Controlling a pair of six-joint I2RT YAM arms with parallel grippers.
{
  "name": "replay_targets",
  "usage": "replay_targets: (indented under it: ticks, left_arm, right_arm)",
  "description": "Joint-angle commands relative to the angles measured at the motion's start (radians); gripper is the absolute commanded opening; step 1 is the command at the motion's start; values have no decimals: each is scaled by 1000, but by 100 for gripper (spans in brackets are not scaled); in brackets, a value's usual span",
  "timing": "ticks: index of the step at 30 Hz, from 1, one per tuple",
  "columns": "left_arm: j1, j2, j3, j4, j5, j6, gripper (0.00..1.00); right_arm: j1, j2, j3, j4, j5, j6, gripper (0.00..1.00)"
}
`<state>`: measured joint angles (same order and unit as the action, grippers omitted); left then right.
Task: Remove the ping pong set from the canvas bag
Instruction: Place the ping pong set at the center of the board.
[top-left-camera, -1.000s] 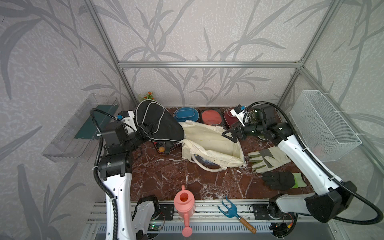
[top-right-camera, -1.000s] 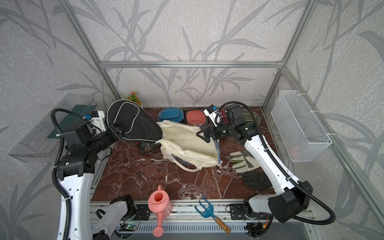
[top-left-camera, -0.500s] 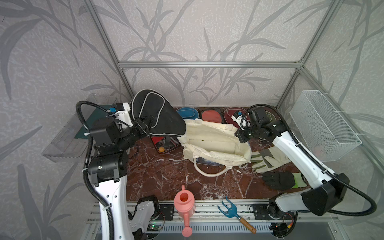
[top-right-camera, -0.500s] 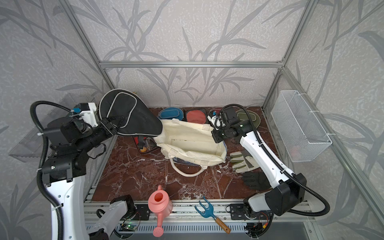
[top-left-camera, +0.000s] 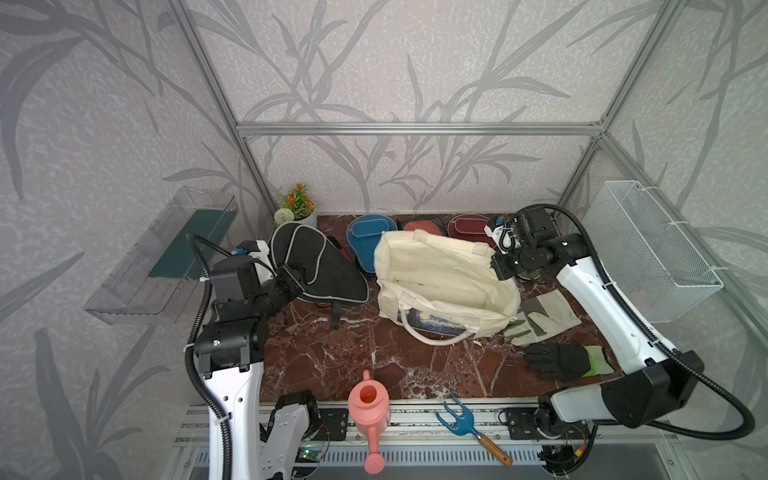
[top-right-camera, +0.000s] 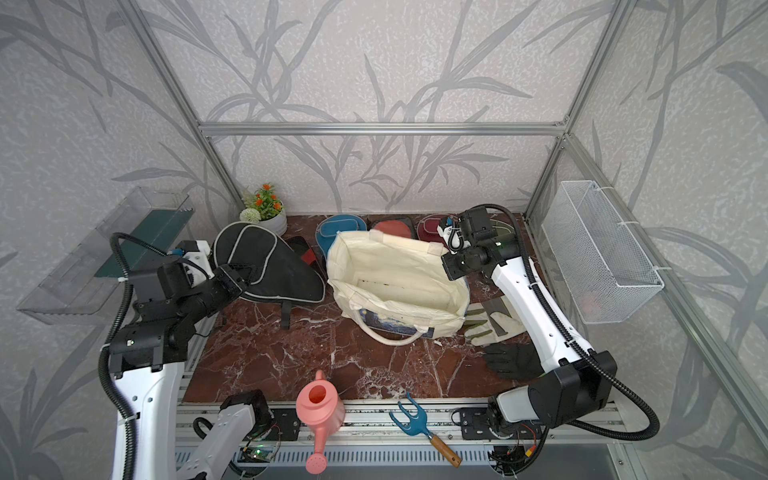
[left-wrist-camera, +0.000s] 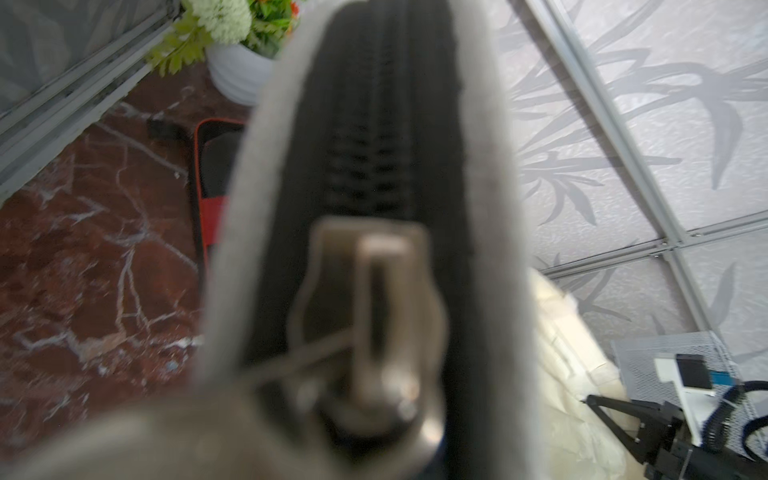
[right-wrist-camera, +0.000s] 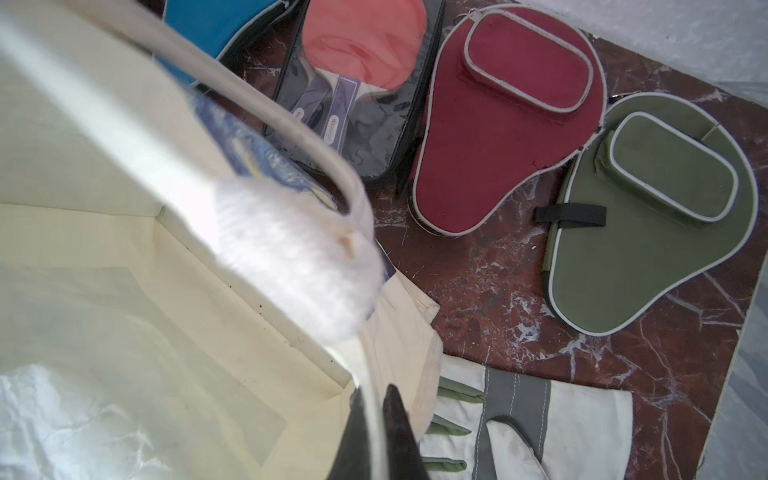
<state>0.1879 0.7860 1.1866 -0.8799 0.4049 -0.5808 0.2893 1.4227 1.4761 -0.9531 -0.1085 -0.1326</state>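
**Bag mouth pinned open, black cover out**

My right gripper (right-wrist-camera: 376, 436) is pinched shut on the canvas bag (top-left-camera: 440, 270) at its soft cream rim, I judge to prop the mouth open; my left gripper (top-left-camera: 291, 277) clamps the wide end of the black zip cover (top-left-camera: 320, 266), padded and grey-piped, outside the bag; the blue cover (top-left-camera: 365, 239), red-faced paddle (right-wrist-camera: 365, 41), maroon cover (right-wrist-camera: 507, 124) and olive cover (right-wrist-camera: 648, 216) lie flat behind.

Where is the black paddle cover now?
In both top views the black paddle cover is at the table's back left, held by the left gripper, in front of the potted plant and left of the canvas bag.
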Motion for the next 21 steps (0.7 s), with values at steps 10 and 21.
replay_targets:
  ticks: [10, 21]
  left_arm:
    - [-24, -102, -37, -228, -247, -102, 0]
    - [-25, -202, -336, -153, -232, -328, 0]
  right_arm:
    - [-21, 5, -16, 2, -33, -18, 0]
    - [-21, 5, -36, 21, -71, -24, 0]
